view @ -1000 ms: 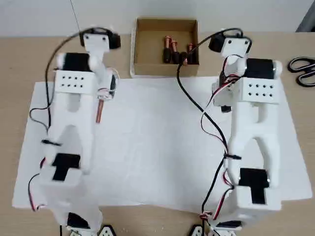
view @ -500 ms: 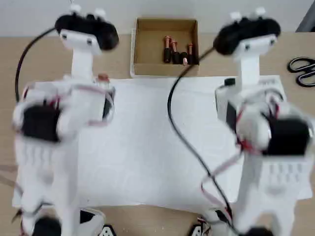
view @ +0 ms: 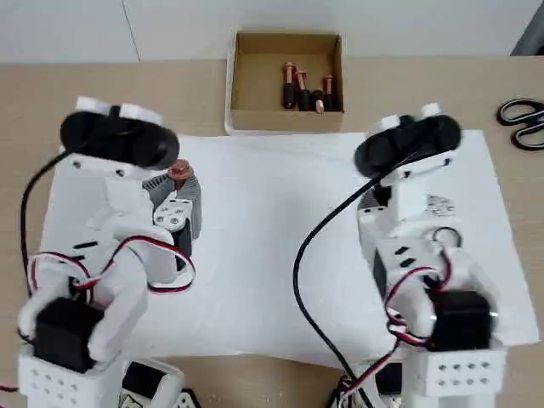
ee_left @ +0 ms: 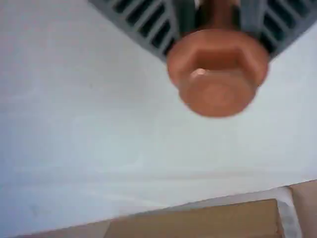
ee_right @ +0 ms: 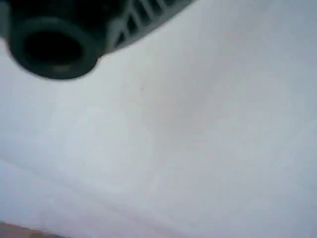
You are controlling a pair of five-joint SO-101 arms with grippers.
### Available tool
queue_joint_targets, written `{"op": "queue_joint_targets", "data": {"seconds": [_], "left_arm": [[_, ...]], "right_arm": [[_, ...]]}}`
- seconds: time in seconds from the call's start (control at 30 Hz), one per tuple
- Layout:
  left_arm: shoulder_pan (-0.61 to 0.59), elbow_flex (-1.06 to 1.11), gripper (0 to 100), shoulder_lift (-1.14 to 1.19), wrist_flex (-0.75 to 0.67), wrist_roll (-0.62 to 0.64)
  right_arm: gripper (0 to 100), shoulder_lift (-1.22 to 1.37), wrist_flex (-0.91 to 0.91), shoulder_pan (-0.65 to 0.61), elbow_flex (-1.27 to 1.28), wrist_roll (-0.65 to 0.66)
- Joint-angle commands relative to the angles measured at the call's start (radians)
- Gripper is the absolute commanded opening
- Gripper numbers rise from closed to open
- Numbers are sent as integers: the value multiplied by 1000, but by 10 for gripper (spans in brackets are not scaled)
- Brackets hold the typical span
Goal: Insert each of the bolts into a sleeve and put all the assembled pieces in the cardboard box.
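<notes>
My left gripper (view: 177, 189) hangs over the left part of the white sheet, shut on a copper bolt (view: 178, 170) whose hex head points up. In the left wrist view the bolt head (ee_left: 218, 74) sticks out between the ribbed grey fingers (ee_left: 136, 20). My right gripper (view: 380, 201) sits over the sheet's right part, mostly hidden under its camera mount. The right wrist view shows a black sleeve (ee_right: 52, 47), open end toward the camera, held against a grey finger (ee_right: 143, 15). The cardboard box (view: 242, 81) at the back holds several assembled pieces (view: 306, 87).
A white paper sheet (view: 272, 229) covers the work area on the tan table. Scissors (view: 523, 119) lie at the far right edge. Black cables hang from both arms over the sheet. A tan strip (ee_left: 198, 225) lies beyond the sheet in the left wrist view.
Both arms have drawn back from near the box toward the front of the table. The left gripper still carries the bolt, which has turned head-up.
</notes>
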Motion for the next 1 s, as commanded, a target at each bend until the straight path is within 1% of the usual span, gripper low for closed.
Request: {"op": "queue_joint_targets", "data": {"seconds": [0.0,0.13,0.23,0.3,0.43,0.53,0.67,0.77,0.87,0.97], "left_arm": [[9,150,6,-83,-183,71],[9,295,6,-143,-310,80],[3,357,6,-184,-419,80],[3,381,6,-215,-483,81],[11,426,6,-252,-555,92],[8,449,6,-262,-565,149],[11,458,6,-256,-571,212],[23,472,6,-255,-603,216],[63,503,6,-255,-646,215],[127,544,6,-256,-663,213]], "right_arm": [[4,-45,-143,-48,155,0],[5,-105,-254,-157,324,-2],[5,-179,-344,-240,466,-2],[5,-237,-417,-292,571,-29],[5,-360,-607,-354,769,-120],[5,-455,-688,-364,875,-140],[5,-591,-696,-407,961,-140],[5,-688,-694,-464,1023,-140],[5,-754,-694,-481,1080,-140],[5,-766,-696,-483,1089,-149]]}}
